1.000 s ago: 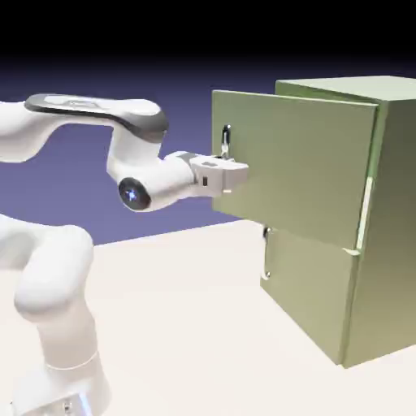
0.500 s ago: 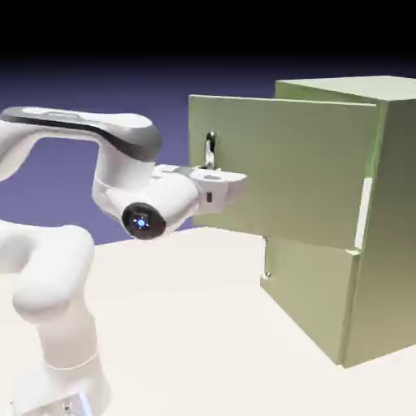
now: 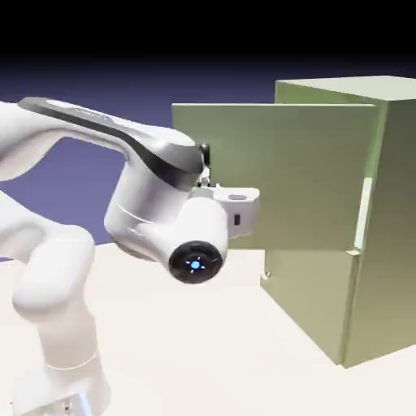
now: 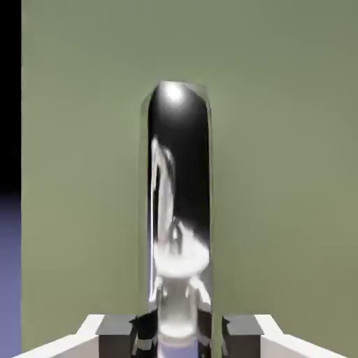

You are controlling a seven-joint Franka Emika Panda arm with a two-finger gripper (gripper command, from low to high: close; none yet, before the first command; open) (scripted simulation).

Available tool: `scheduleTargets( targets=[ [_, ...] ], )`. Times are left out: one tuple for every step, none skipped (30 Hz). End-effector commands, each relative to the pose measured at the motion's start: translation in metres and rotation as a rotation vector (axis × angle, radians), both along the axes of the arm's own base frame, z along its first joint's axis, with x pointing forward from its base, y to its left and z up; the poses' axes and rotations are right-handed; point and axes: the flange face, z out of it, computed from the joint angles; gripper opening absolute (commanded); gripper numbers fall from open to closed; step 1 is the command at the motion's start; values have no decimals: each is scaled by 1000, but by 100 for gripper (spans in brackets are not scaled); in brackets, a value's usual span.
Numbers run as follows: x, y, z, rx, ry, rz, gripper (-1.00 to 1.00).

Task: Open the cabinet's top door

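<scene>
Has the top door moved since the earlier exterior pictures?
Yes. The top door has swung further open, its free edge now further toward the exterior view's left, away from the cabinet body.

Handle [image 4: 190,161] near top door's [image 3: 284,179] free edge: lower end cropped, hand view. Cabinet [image 3: 398,203] cropped, exterior view's right.

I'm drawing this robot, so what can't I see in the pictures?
- Inside of the cabinet: exterior view, behind the open top door.
- Pincer's tips: exterior view, behind the arm.
- Lower end of the top door's handle: hand view, cut off by the bottom edge.
</scene>
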Motion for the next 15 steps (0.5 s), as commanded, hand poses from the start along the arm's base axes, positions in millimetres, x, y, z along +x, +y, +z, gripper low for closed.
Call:
scheduleTargets(
  targets=[
    [1,-9,0,0,0,24,-100],
    [2,-18,0,0,0,50,-100],
    [3,-26,0,0,0,75,-100],
    [5,-35,0,0,0,99,-100],
    [6,-43,0,0,0,122,-100],
    [8,-50,0,0,0,145,-100],
    [10,-58,0,0,0,167,-100],
    [12,-65,0,0,0,189,-100],
    [14,-72,0,0,0,209,-100],
    [16,-78,0,0,0,228,-100],
    [18,-84,0,0,0,247,-100],
    [20,-90,0,0,0,264,-100],
    [22,-95,0,0,0,280,-100],
    [24,-100,0,0,0,295,-100],
    [24,-100,0,0,0,295,100]
  ],
)
